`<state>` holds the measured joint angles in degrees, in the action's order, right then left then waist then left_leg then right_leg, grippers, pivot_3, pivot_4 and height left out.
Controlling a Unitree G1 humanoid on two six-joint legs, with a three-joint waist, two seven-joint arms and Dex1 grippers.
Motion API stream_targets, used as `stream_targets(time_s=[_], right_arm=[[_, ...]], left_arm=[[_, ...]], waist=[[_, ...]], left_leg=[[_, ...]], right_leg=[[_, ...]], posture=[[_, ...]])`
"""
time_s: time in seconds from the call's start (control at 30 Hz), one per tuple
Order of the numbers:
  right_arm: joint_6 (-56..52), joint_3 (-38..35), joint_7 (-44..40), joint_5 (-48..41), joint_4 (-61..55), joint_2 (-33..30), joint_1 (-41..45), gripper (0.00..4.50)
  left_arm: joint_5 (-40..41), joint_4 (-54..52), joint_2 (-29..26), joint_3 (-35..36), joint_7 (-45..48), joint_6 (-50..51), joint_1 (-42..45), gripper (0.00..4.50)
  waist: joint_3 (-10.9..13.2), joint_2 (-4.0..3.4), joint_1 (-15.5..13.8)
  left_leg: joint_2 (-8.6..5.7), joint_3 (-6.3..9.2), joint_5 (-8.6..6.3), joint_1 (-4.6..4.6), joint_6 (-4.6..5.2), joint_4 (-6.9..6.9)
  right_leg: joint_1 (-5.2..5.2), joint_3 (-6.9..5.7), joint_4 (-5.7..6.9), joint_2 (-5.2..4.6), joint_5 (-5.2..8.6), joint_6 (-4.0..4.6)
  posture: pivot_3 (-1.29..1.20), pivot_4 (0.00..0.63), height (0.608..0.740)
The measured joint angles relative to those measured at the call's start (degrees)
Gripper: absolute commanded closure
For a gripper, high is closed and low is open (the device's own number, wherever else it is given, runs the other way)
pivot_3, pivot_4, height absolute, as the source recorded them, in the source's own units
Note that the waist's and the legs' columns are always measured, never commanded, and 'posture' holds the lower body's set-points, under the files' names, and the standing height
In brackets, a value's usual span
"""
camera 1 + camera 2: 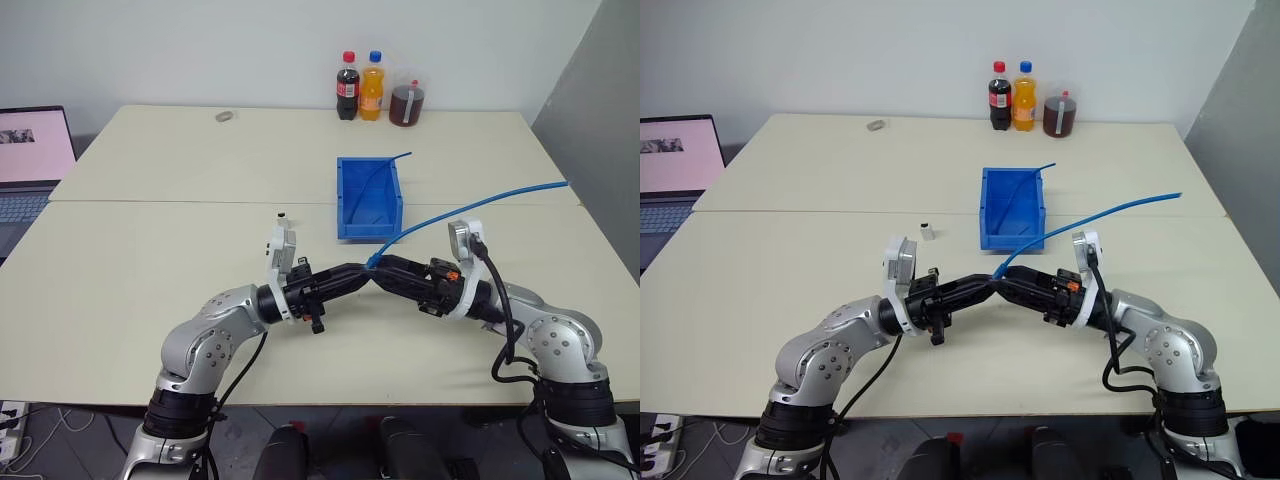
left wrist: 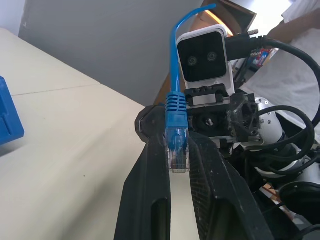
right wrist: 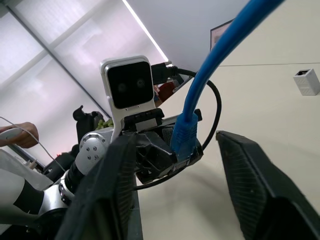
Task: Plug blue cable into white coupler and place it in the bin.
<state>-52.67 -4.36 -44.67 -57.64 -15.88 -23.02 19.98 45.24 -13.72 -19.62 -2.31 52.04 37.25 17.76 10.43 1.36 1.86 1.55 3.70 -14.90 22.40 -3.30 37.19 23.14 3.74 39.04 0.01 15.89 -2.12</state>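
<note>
The blue cable (image 1: 470,205) comes in from the right edge of the table and ends over the near table between my two grippers. My left gripper (image 2: 176,137) is shut on its clear plug (image 2: 178,152), with the blue boot sticking out past the fingers. Facing it, my right gripper (image 3: 175,139) is open, one finger on each side of the cable's boot without pinching it. The white coupler (image 1: 927,232) lies alone on the table, just beyond my left wrist. Behind the grippers stands the bin (image 1: 345,200), holding a second thin blue cable (image 1: 375,180).
Two bottles (image 1: 371,86) and a jar (image 1: 407,103) stand at the far edge, with a small grey round object (image 1: 224,116) to their left. A laptop (image 1: 30,160) sits off the table's left side. A person's hand (image 3: 20,132) appears in the background.
</note>
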Motion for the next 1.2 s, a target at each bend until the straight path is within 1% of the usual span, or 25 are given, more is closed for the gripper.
stream_targets(time_s=[0.23, 0.33, 0.47, 0.5, 0.53, 0.8, 0.97, 1.03, 1.07, 1.13, 1.2], right_arm=[[0.1, 0.1, 0.0, 0.1, 0.5, 0.4, 0.4, 2.5], [0.0, 0.1, 0.0, 0.1, 0.5, 0.4, 0.8, 3.03], [-0.1, 0.1, -0.3, -0.2, 0.5, 0.6, 1.1, 4.06], [-0.2, 0.1, -0.3, -0.3, 0.5, 0.6, 1.1, 4.26], [-0.2, 0.1, -0.3, -0.3, 0.5, 0.6, 1.2, 4.33], [-0.4, 0.1, -0.3, -0.3, 0.6, 0.6, 1.3, 4.34], [-0.4, -0.1, 0.2, 0.0, 2.4, 0.6, 1.3, 4.34], [-0.4, -0.2, 0.3, 0.0, 2.5, 0.5, 1.3, 4.34], [-0.4, -0.2, 0.3, 0.0, 2.5, 0.5, 1.3, 4.34], [-0.4, -0.1, 0.3, 0.0, 2.5, 0.5, 1.4, 4.34], [-0.4, -0.1, 0.3, 0.0, 2.5, 0.5, 1.4, 4.34]], left_arm=[[1.3, -0.6, 0.0, 0.0, 0.0, 1.5, -0.1, 4.27], [1.4, -1.2, -0.4, -0.1, 0.0, 1.7, -0.1, 4.27], [1.4, -1.4, -0.5, -0.2, -0.1, 2.1, -0.2, 4.27], [1.4, -1.4, -0.6, -0.2, -0.1, 2.1, -0.2, 4.27], [1.4, -1.4, -0.6, -0.2, -0.1, 2.1, -0.2, 4.27], [1.3, -1.4, -0.6, -0.2, -0.1, 2.1, -0.2, 4.27], [-2.6, -1.4, -0.4, -1.7, -2.4, 0.1, 0.2, 4.27], [-3.0, -1.4, -0.4, -2.0, -2.6, -0.2, 0.2, 3.57], [-3.1, -1.4, -0.4, -2.1, -2.7, -0.2, 0.2, 3.42], [-3.7, -1.4, -0.3, -2.2, -3.0, -0.2, 0.2, 2.92], [-3.8, -1.3, -0.3, -2.1, -3.3, -0.2, 0.2, 2.52]], waist=[[0.0, 0.0, 0.0], [0.0, 0.0, 0.0], [0.0, 0.0, 0.0], [0.0, 0.0, 0.0], [0.0, 0.0, 0.0], [0.0, 0.0, 0.0], [0.0, 0.0, 0.0], [0.0, 0.0, 0.0], [0.0, 0.0, 0.0], [0.0, 0.0, 0.0], [0.0, 0.0, 0.0]], left_leg=[[0.0, 0.0, 0.0, 0.0, 0.0, 0.0], [0.0, 0.0, 0.0, 0.0, 0.0, -0.01], [0.0, 0.01, 0.0, 0.0, 0.0, -0.01], [0.0, 0.0, 0.0, 0.0, 0.0, -0.01], [0.0, 0.0, 0.0, 0.0, 0.0, -0.01], [0.0, 0.0, 0.0, 0.0, 0.0, -0.01], [-0.01, 0.0, 0.0, 0.0, 0.0, -0.01], [0.0, 0.0, 0.0, 0.0, 0.0, -0.03], [0.0, -0.01, 0.0, 0.0, 0.0, -0.04], [0.0, 0.0, 0.0, 0.0, 0.0, -0.04], [0.0, 0.0, 0.0, 0.0, 0.0, -0.04]], right_leg=[[0.0, 0.0, 0.0, 0.0, 0.0, 0.0], [0.0, 0.0, 0.0, 0.0, 0.0, 0.0], [0.0, -0.01, 0.0, 0.0, 0.0, 0.0], [0.0, 0.0, 0.0, 0.0, 0.0, 0.0], [0.0, 0.0, 0.0, 0.0, 0.0, 0.0], [0.01, 0.0, -0.01, 0.0, 0.0, 0.0], [0.01, 0.01, -0.01, 0.0, 0.0, 0.0], [0.01, 0.01, -0.02, 0.0, 0.0, 0.0], [0.01, 0.01, -0.02, 0.0, 0.0, 0.0], [0.02, 0.01, -0.02, 0.0, 0.0, 0.0], [0.02, 0.01, -0.02, 0.0, 0.0, 0.0]], posture=[[0.0, 0.15, 0.74], [0.0, 0.15, 0.74], [0.0, 0.15, 0.74], [0.0, 0.15, 0.74], [0.0, 0.15, 0.74], [0.0, 0.15, 0.74], [0.0, 0.15, 0.74], [0.0, 0.15, 0.74], [0.0, 0.15, 0.74], [0.0, 0.15, 0.74], [0.0, 0.15, 0.74]])
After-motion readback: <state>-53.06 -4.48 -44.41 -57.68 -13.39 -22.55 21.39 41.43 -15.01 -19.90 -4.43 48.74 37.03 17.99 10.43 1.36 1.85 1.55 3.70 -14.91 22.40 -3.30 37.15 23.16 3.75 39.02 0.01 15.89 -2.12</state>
